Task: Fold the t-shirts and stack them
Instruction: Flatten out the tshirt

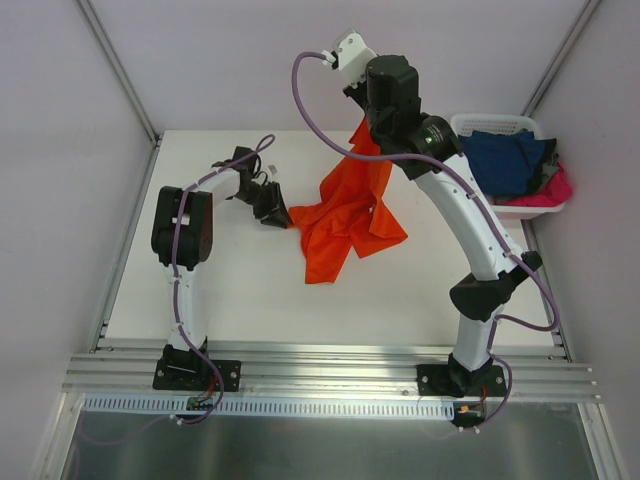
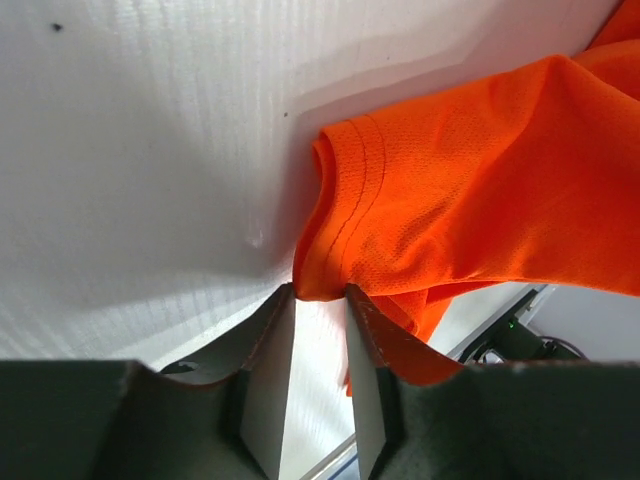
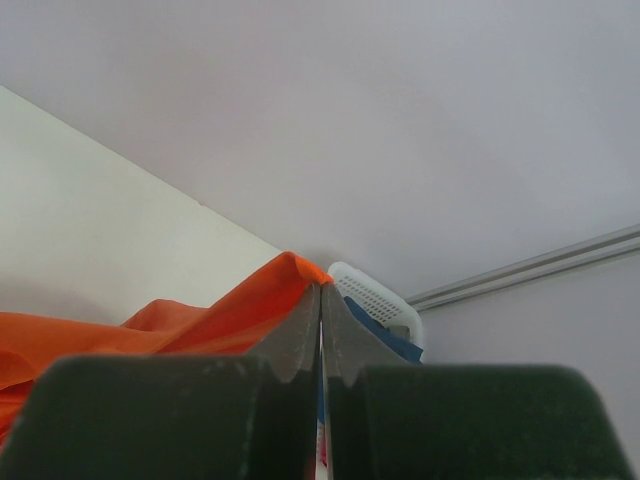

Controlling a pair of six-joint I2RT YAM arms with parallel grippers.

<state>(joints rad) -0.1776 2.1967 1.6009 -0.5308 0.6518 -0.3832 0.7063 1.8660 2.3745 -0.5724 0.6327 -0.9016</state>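
While the orange shirt [image 1: 345,225] hangs from above: its top is lifted, and the rest lies crumpled mid-table [image 1: 230,290], left of the basket [image 1: 497,124].
Right end effector [image 3: 320,290]: pinched fully closed on a fold of the shirt.
Left end effector [image 2: 320,292]: narrowed at the sleeve hem [image 2: 355,170]. Cloth touches both tips, but I cannot tell if it bites.
Risk: I judge a shallow tip hold could slip when I spread the shirt, dropping the sleeve.

Bright even light, soft shadows — fingers [image 3: 150,420] clearly seen
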